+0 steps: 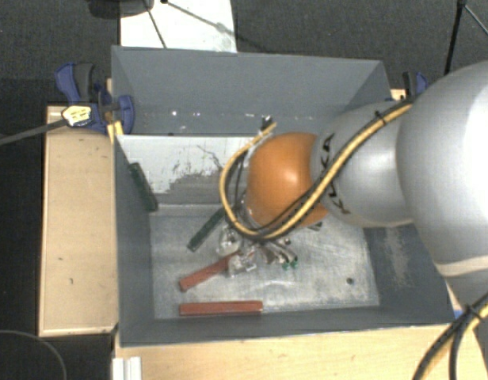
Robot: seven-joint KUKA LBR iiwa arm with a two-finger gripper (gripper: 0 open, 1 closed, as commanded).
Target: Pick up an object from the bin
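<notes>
Closest to the near wall of the bin (252, 93) lies a flat stick (220, 309). It is red-brown and lies flat on the floor, along that wall and a bit left of the middle.

Just behind it is a second red-brown stick, the tilted stick (201, 276). Its low end points to the left, and its high end runs up to the right, right to my tool (242, 260).

My tool is down low, near the middle of the floor, over that high end. I cannot tell if my tool is wide or narrow, and I cannot tell if it has the tilted stick in it.

Just to the right of my tool lies a small green bit (291, 264).

A little farther back, a green stick (204, 230) lies slanted on the floor, left of my tool.

Above my tool sits my round orange cover (280, 179), with cables (226, 182) looped round it. My big grey arm (434, 157) comes in from the right.

Farther back, a dark stick (141, 187) leans on the left wall, well apart from my tool.
</notes>
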